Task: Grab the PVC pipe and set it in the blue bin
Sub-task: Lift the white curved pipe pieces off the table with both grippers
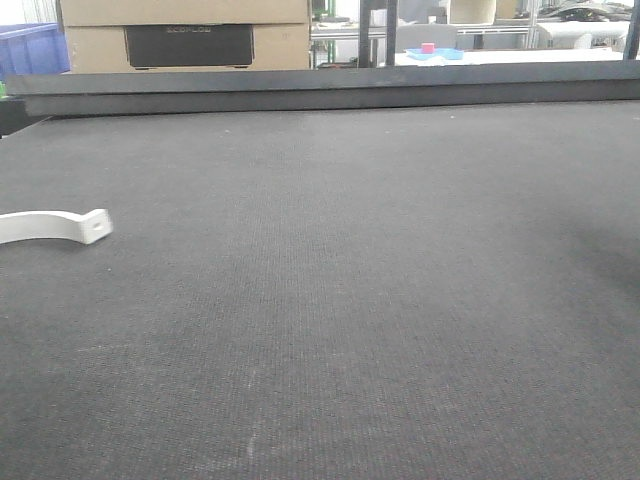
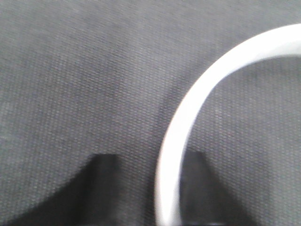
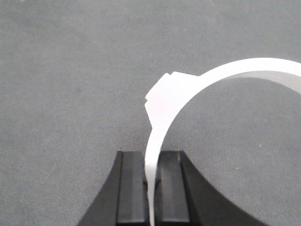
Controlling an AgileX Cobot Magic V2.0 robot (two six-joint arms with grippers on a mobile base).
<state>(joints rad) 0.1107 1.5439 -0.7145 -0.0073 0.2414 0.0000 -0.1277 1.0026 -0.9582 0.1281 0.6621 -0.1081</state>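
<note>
- A blue bin [image 1: 30, 48] stands far left, beyond the mat's [image 1: 350, 300] far edge.
- The pipe [image 1: 50, 227] lies flat on the mat at the left, well apart from the bin. Its squared end with the small hole points right, and its other end is cut off by the frame.
- The left gripper [image 2: 149, 157] hangs low over the mat, fingers [image 2: 101, 188] apart. A white curve [image 2: 188, 108] runs between them, hard by the right one; the blur hides whether they touch.
- A cardboard box [image 1: 185, 20] sits far, right of the bin.
- A blue tray [image 1: 435, 53] lies farther off, right of centre.
- The right gripper [image 3: 151, 153] is pressed together on a thin white arc [image 3: 188, 84], which rises from the fingers and bends right.
</note>
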